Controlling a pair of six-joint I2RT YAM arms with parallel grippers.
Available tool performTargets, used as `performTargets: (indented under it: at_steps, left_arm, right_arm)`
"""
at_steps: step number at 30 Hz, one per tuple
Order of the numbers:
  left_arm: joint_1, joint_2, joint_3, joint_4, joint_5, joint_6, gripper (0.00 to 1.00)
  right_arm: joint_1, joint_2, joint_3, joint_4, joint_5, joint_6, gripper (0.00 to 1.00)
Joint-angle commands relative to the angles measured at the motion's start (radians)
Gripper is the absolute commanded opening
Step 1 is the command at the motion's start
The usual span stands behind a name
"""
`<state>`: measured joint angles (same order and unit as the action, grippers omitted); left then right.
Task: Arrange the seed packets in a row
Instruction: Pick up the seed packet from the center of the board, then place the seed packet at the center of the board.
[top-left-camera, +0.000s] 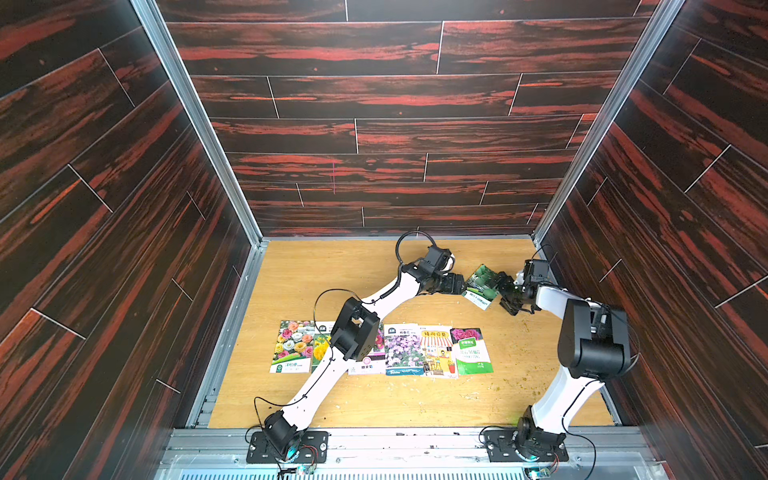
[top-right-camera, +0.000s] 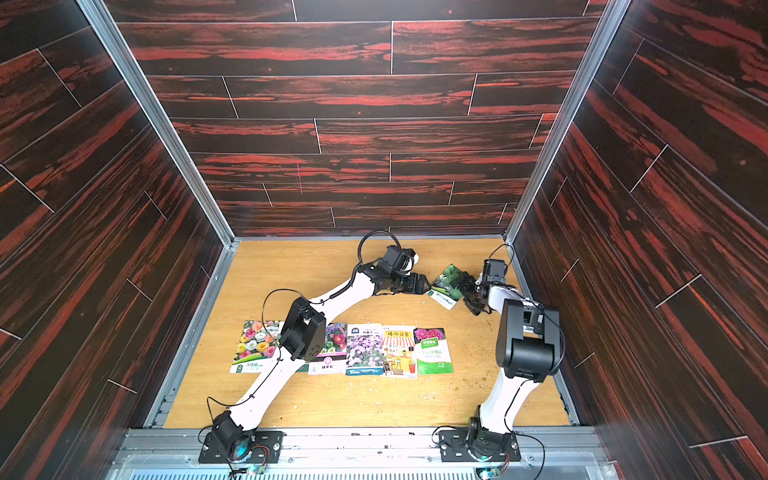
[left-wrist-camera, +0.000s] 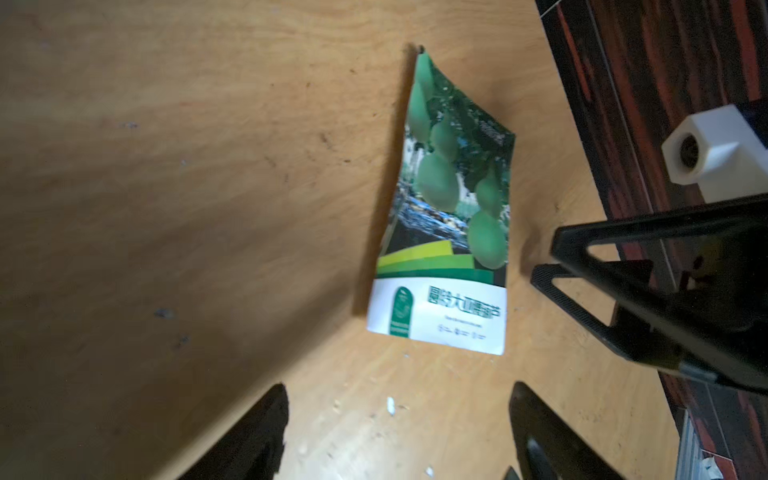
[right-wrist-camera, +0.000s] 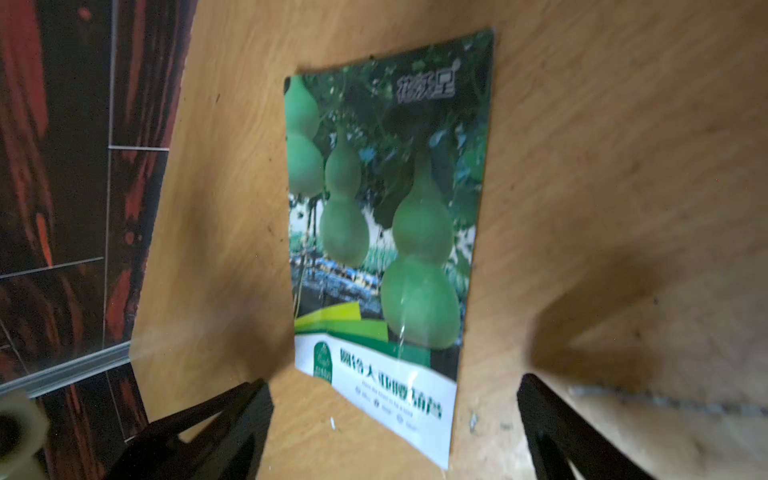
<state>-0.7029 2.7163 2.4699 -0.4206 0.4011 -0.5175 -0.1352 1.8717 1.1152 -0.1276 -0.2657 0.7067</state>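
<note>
Dark red wood-print walls box in a pale tabletop. In both top views we count six seed packets laid edge to edge in a row, part of it hidden under the elbow of the left arm. The seventh, the gourd packet, lies askew behind the row's right end, toward the back wall, so we judge it the last one to bring in. The left arm stretches long and low across the row, while the right arm folds sharply at the elbow with its wrist bent inward. Their tips flank the gourd packet on either side, perhaps because a flat, glossy sheet is easier to lift with two. From the left wrist we see the gourd packet slightly curled on the wood, with a shadow under one long edge. The left jaws stand apart short of its white band and hold nothing, and the right jaws wait just beside its other edge. From the right wrist, the gourd packet lies between and ahead of the right jaws, which are spread wide and empty.
</note>
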Motion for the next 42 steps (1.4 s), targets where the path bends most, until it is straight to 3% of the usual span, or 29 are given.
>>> performTargets:
  at_steps: [1, 5, 11, 18, 22, 25, 27, 30, 35, 42]
  left_arm:
    - [0.005, 0.043, 0.083, 0.038, 0.062, -0.014, 0.87]
    - [0.026, 0.117, 0.135, 0.119, 0.155, -0.132, 0.87]
    - [0.024, 0.128, 0.051, 0.387, 0.330, -0.391, 0.87]
    - [0.009, 0.105, -0.032, 0.512, 0.397, -0.517, 0.81]
    - [0.007, 0.095, -0.069, 0.561, 0.406, -0.560, 0.54]
    - [0.008, 0.088, -0.085, 0.559, 0.396, -0.563, 0.18]
    - [0.008, 0.075, -0.106, 0.556, 0.386, -0.558, 0.05]
    - [0.008, 0.049, -0.139, 0.556, 0.383, -0.548, 0.00]
    - [-0.005, -0.060, -0.259, 0.563, 0.365, -0.497, 0.00]
    - [-0.040, -0.283, -0.510, 0.556, 0.234, -0.346, 0.00]
  right_arm:
    - [-0.004, 0.058, 0.029, 0.017, -0.058, 0.009, 0.94]
    - [-0.004, 0.124, 0.050, 0.059, -0.122, 0.030, 0.94]
    - [-0.002, 0.197, 0.085, 0.101, -0.193, 0.048, 0.94]
    - [-0.002, 0.233, 0.097, 0.151, -0.242, 0.066, 0.84]
    - [0.000, 0.236, 0.084, 0.180, -0.273, 0.075, 0.77]
    - [0.000, 0.219, 0.067, 0.186, -0.279, 0.073, 0.76]
    - [-0.002, 0.198, 0.051, 0.189, -0.279, 0.068, 0.76]
    - [-0.001, 0.152, 0.024, 0.175, -0.274, 0.055, 0.77]
    - [-0.003, 0.036, -0.060, 0.165, -0.293, 0.049, 0.80]
    - [-0.003, -0.170, -0.247, 0.225, -0.361, 0.101, 0.82]
